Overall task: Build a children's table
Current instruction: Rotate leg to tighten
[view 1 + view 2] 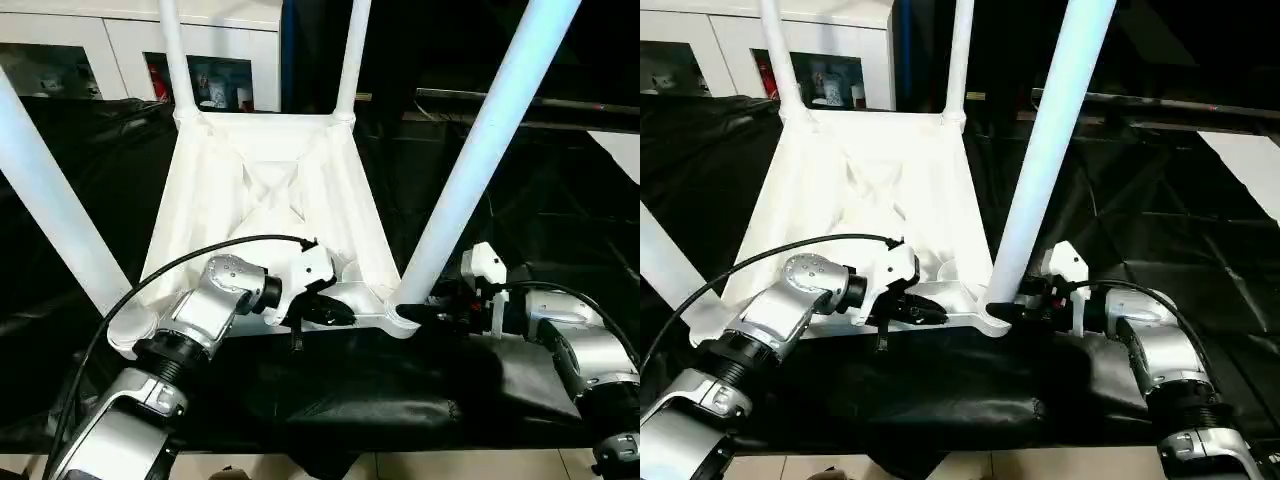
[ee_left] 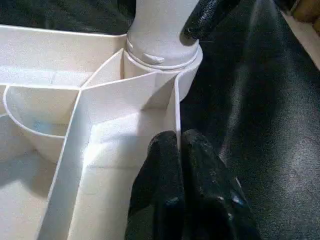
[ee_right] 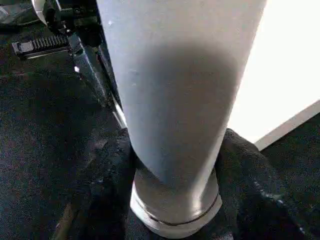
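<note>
The white tabletop [image 1: 270, 190] lies upside down on black cloth, ribbed underside up. All four white legs stand in its corner sockets: two far ones [image 1: 175, 60] [image 1: 352, 60], the near left leg [image 1: 50, 200] and the near right leg [image 1: 480, 150]. My left gripper [image 1: 325, 312] is shut on the thin near rim of the tabletop [image 2: 177, 115], one finger [image 2: 160, 165] on each side. My right gripper [image 1: 420, 313] is shut on the base of the near right leg [image 3: 175, 100], just above its socket collar [image 3: 175, 220].
Black cloth [image 1: 380, 400] covers the work surface and bunches in a fold at the front edge. White cabinets [image 1: 120, 50] stand behind. A flat white board [image 1: 620, 150] lies at the far right. The tall legs rise close to both forearms.
</note>
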Tool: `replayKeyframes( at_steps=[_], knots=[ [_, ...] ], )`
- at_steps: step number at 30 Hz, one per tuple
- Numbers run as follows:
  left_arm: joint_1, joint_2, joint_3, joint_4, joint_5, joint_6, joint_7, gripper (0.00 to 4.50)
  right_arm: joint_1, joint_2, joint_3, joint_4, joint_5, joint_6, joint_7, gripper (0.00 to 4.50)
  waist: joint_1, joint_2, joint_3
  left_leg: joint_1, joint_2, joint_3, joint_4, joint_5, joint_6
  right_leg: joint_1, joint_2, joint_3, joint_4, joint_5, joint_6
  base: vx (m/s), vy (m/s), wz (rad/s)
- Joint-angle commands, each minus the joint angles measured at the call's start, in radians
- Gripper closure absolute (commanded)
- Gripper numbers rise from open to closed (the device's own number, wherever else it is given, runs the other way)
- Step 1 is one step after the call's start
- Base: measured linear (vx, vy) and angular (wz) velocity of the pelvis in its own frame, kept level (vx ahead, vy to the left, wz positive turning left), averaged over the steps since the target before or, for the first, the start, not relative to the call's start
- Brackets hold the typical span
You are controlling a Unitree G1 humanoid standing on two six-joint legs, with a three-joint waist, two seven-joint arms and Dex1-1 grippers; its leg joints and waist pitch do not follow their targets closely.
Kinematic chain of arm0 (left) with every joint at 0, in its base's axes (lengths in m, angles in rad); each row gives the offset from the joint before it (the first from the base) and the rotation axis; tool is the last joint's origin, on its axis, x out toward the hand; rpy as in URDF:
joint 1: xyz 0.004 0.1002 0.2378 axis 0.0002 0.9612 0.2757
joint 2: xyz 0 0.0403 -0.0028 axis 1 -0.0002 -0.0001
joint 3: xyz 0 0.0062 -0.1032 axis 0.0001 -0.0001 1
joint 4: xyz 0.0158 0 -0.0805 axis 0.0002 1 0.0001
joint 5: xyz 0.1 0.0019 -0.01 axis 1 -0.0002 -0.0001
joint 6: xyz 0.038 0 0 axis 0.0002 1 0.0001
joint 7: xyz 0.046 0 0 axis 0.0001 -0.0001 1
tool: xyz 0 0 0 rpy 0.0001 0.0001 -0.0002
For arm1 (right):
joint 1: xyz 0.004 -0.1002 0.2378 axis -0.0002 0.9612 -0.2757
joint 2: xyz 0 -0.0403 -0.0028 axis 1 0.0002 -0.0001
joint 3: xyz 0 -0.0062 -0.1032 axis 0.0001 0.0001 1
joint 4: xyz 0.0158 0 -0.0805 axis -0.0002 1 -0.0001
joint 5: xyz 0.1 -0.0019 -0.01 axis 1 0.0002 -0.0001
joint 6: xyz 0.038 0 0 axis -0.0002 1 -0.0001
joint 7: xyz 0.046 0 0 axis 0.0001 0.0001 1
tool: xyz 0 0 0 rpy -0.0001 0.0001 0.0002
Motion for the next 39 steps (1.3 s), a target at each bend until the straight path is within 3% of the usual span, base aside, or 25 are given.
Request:
replayKeyframes(
  at_steps=[1, 15, 22, 28, 32, 34, 36, 39],
  knots=[
    [-0.005, -0.009, -0.021, -0.017, 0.000, 0.025, -0.014, 3.95, -0.010, 0.010, 0.009, 0.008, -0.006, 0.007, 0.007, 2.52, 0.002, 0.002, -0.054, -0.007, 0.049, -0.011, -0.050, -0.093, 0.094, 0.058, -0.082, 0.060, -0.060, -0.101, -0.235, 0.000, 0.000, 0.00],
    [-0.024, 0.021, -0.058, 0.023, 0.078, 0.049, 0.047, 3.83, -0.010, 0.016, 0.018, 0.005, -0.009, 0.007, 0.013, 2.54, 0.000, 0.001, -0.054, -0.007, 0.048, -0.012, -0.050, -0.094, 0.094, 0.058, -0.082, 0.061, -0.061, -0.114, -0.226, 0.000, 0.000, 0.00],
    [-0.034, 0.013, -0.048, 0.031, 0.068, 0.048, 0.050, 4.49, -0.012, 0.017, 0.018, 0.006, -0.009, 0.007, 0.013, 2.54, 0.001, 0.004, -0.052, -0.007, 0.047, -0.012, -0.051, -0.117, 0.086, 0.057, -0.082, 0.060, -0.067, -0.154, -0.219, 0.000, 0.000, 0.00],
    [-0.029, 0.021, -0.059, 0.016, 0.057, 0.062, 0.023, 4.50, -0.006, 0.018, 0.016, 0.001, -0.008, 0.010, 0.012, 2.54, 0.000, 0.006, -0.053, -0.007, 0.047, -0.013, -0.051, -0.121, 0.080, 0.057, -0.082, 0.060, -0.066, -0.147, -0.220, 0.000, 0.000, 0.00],
    [-0.031, 0.005, -0.039, 0.032, 0.060, 0.049, 0.079, 4.50, 0.002, 0.045, 0.004, 0.011, -0.014, 0.024, -0.055, 2.54, -0.002, 0.007, -0.051, -0.007, 0.047, -0.014, -0.052, -0.127, 0.078, 0.056, -0.081, 0.060, -0.068, -0.153, -0.220, 0.000, 0.000, 0.00],
    [-0.033, -0.019, -0.030, 0.044, 0.067, 0.042, 0.134, 4.50, -0.007, 0.091, -0.010, 0.052, -0.048, 0.024, -0.186, 2.54, -0.003, 0.006, -0.048, -0.007, 0.045, -0.013, -0.054, -0.148, 0.066, 0.055, -0.082, 0.058, -0.075, -0.210, -0.203, 0.000, 0.000, 0.00],
    [-0.033, -0.058, -0.020, 0.057, 0.075, 0.051, 0.207, 4.50, -0.013, 0.157, -0.016, 0.104, -0.092, 0.007, -0.347, 2.54, -0.012, 0.007, -0.041, 0.000, 0.042, -0.017, -0.060, -0.213, 0.028, 0.045, -0.084, 0.053, -0.095, -0.397, -0.139, 0.000, 0.000, 0.00],
    [-0.033, -0.103, -0.018, 0.071, 0.085, 0.064, 0.278, 4.50, -0.014, 0.245, -0.024, 0.150, -0.119, 0.015, -0.518, 2.55, -0.028, 0.009, -0.036, -0.001, 0.039, -0.024, -0.065, -0.279, 0.006, 0.039, -0.084, 0.047, -0.111, -0.538, -0.083, 0.000, 0.000, 0.00]
  ],
)
